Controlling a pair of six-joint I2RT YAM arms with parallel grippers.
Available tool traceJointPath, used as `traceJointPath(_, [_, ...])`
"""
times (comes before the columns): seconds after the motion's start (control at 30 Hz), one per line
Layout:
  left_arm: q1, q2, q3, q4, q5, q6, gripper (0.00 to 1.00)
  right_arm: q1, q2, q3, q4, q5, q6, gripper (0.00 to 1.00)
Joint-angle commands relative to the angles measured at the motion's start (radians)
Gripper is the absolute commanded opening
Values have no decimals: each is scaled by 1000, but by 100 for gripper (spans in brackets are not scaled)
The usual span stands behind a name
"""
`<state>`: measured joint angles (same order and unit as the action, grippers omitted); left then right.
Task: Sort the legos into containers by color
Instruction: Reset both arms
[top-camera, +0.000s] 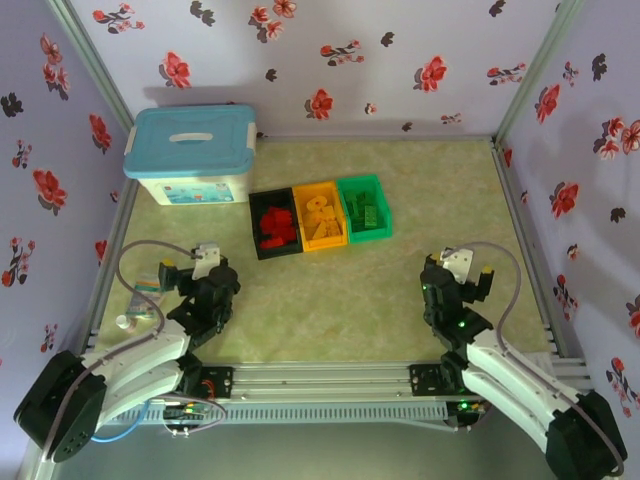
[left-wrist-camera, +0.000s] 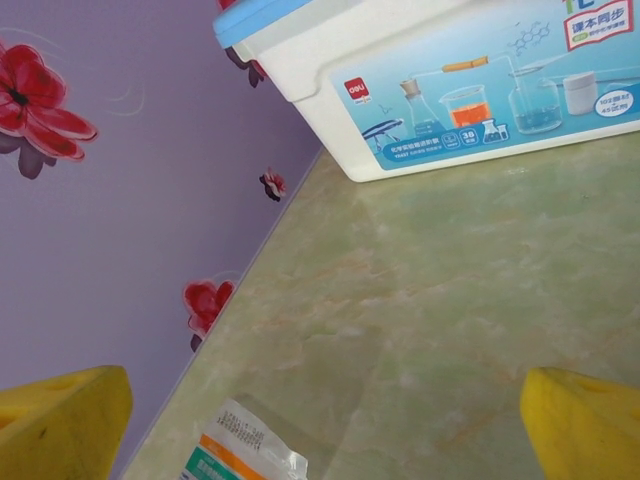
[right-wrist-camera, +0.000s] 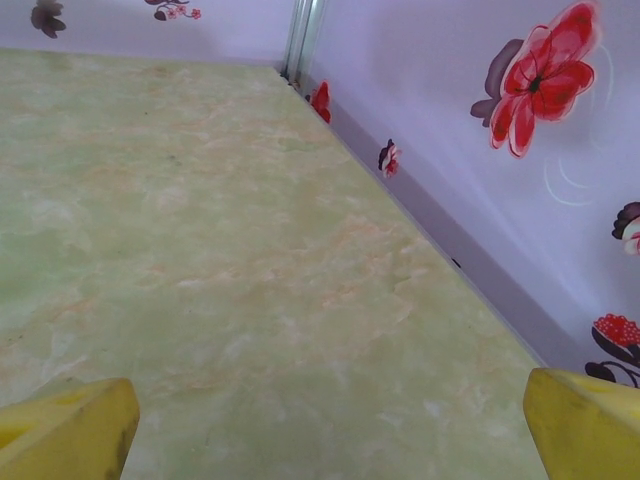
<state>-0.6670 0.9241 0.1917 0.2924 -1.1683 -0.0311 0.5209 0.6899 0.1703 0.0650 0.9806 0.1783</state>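
Plastic studded legos (top-camera: 275, 228) fill rectangular containers (top-camera: 325, 246); left hand (left-wrist-camera: 320, 428) and right hand (right-wrist-camera: 325, 430) spread apart, empty.

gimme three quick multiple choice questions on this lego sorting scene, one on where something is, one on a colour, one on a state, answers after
1. Where does the white box stand relative to the three bins?
A) left of them, by the left wall
B) right of them
C) in front of them, between the arms

2. What colour are the bricks in the black bin?
A) green
B) red
C) blue

3. How are the left hand and the right hand?
A) both shut on a brick
B) left shut, right open
C) both open, holding nothing

Answers:
1 A, the top view shows the box past the black bin's left side, at the wall.
2 B, the pile inside is plainly red.
3 C, each wrist view shows its hand spread wide, gripping nothing.
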Motion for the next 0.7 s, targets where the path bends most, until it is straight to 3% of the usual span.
traceJointPath(0.0, [35,23,40,57,36,-7,100,-37,63,32,127,-16,-18,99])
traceJointPath(0.3, [90,155,48,244,92,92,100,-121,335,70,391,-95,-35,99])
traceJointPath(0.67, [131,450,158,486,144,205,100,-178,644,199,584,-149,-86,99])
